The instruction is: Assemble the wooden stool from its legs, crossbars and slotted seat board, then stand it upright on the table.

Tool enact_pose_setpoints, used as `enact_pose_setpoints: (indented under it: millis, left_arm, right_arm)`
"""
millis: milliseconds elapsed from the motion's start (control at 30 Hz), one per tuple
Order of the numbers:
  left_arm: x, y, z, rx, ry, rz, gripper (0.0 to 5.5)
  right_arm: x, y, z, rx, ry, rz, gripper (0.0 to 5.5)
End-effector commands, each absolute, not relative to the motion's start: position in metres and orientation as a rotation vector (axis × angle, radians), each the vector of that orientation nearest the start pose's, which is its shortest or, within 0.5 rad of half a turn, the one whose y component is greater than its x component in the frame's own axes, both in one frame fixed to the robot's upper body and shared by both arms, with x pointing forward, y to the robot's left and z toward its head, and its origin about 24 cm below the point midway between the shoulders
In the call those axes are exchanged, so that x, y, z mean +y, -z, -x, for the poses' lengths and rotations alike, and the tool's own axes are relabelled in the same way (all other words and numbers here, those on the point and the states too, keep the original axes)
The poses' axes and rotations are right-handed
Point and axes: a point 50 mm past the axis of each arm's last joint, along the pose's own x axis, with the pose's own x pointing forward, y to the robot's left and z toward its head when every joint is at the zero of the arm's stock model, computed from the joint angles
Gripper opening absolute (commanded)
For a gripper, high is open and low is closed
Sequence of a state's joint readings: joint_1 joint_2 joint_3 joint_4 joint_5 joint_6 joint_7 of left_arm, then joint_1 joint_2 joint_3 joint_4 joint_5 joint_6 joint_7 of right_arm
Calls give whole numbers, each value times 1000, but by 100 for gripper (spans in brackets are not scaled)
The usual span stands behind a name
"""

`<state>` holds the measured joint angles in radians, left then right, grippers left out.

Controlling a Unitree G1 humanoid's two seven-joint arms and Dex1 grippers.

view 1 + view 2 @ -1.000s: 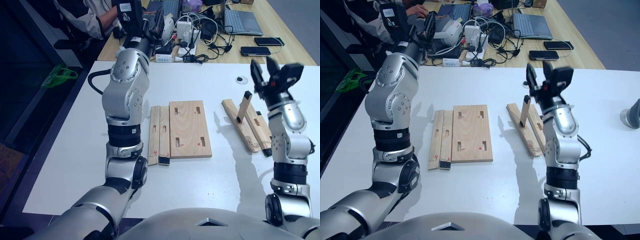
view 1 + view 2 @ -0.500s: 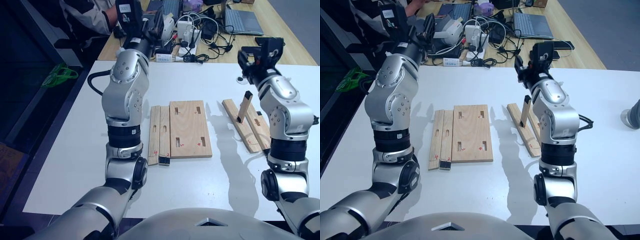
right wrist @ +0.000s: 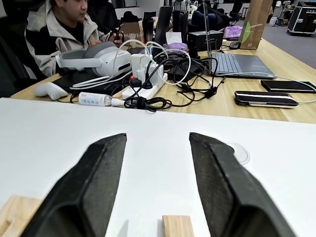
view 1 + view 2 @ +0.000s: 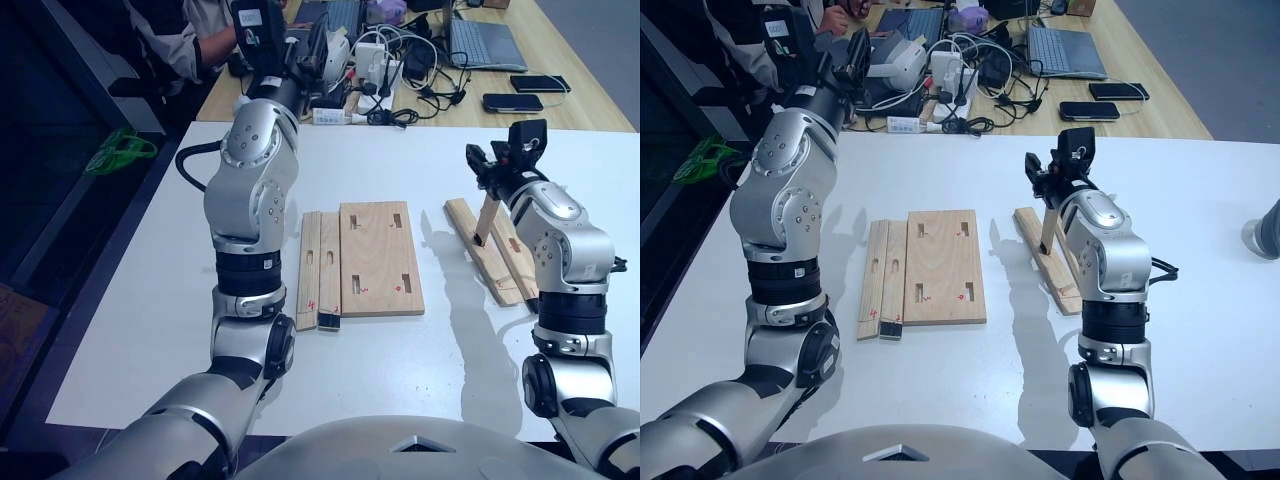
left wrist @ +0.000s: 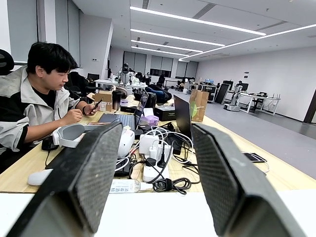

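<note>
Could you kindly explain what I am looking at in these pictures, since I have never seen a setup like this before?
This is a humanoid robot with two arms, each ending in a two-fingered hand. Two pictures come from cameras in its head, looking down; the other two from a camera on each wrist, looking out between the fingers. On the white table lie stool parts: a slotted seat board, two slotted strips beside it, and two more strips to the right, one with a short piece standing upright. The left hand is raised, open and empty. The right hand is open in the air above that piece, gripping nothing.
</note>
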<state>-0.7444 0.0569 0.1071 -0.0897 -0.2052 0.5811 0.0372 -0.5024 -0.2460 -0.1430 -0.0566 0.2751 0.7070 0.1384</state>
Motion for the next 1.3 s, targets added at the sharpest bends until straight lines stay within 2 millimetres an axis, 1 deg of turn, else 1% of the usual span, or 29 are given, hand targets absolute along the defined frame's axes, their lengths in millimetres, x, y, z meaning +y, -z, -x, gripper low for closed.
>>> enact_pose_setpoints:
  millis: [33,67,167,300,333,367,433,467,500,533,567,633,667,700,733,767,867,1033,1067,1167,1267,1300]
  left_arm:
    - [116,-226,-342,-212,159,126,257]
    - [116,-226,-342,-212,158,126,257]
    - [117,-226,-342,-210,156,126,257]
    - [118,-225,-341,-207,153,126,257]
    - [118,-225,-341,-206,153,127,257]
    - [118,-225,-341,-206,153,127,257]
    - [117,-225,-342,-207,154,128,257]
    - [117,-225,-342,-207,154,128,257]
    - [118,-225,-342,-207,153,128,257]
    - [118,-225,-342,-207,152,127,257]
    - [118,-225,-342,-207,151,127,257]
    - [119,-225,-342,-207,148,125,257]
    - [119,-225,-342,-206,147,125,257]
    - [119,-225,-341,-206,147,124,257]
    - [119,-225,-341,-205,148,124,257]
    - [119,-224,-341,-204,149,123,257]
    - [117,-225,-342,-205,153,123,257]
    - [118,-226,-342,-209,153,122,257]
    - [117,-226,-342,-209,154,123,257]
    - [117,-226,-342,-209,154,124,257]
    - [118,-226,-342,-209,154,124,257]
    - [118,-226,-341,-208,153,124,257]
  right_arm:
    - [-167,-209,-337,-98,-190,-79,235]
    - [-164,-220,-338,-130,-196,-79,235]
    - [-156,-242,-336,-193,-214,-84,235]
    - [-153,-258,-334,-235,-229,-96,235]
    - [-153,-259,-334,-237,-231,-96,235]
    - [-154,-256,-334,-229,-228,-90,235]
    - [-160,-240,-335,-183,-214,-79,235]
    - [-164,-226,-336,-137,-198,-68,235]
    - [-168,-206,-336,-63,-182,-58,235]
    - [-171,-190,-336,-5,-171,-47,235]
    - [-176,-168,-333,80,-150,-24,235]
    - [-188,-125,-324,275,-100,28,235]
    - [-193,-108,-318,356,-85,35,235]
    - [-195,-96,-312,425,-85,27,235]
    - [-195,-90,-308,452,-93,18,235]
    - [-193,-89,-307,460,-105,9,235]
    - [-187,-100,-311,402,-125,-9,235]
    - [-164,-139,-318,204,-240,-44,235]
    - [-158,-149,-319,155,-263,-49,235]
    - [-147,-190,-324,-16,-294,-78,235]
    - [-146,-222,-331,-120,-270,-106,235]
    - [-147,-229,-333,-140,-259,-104,235]
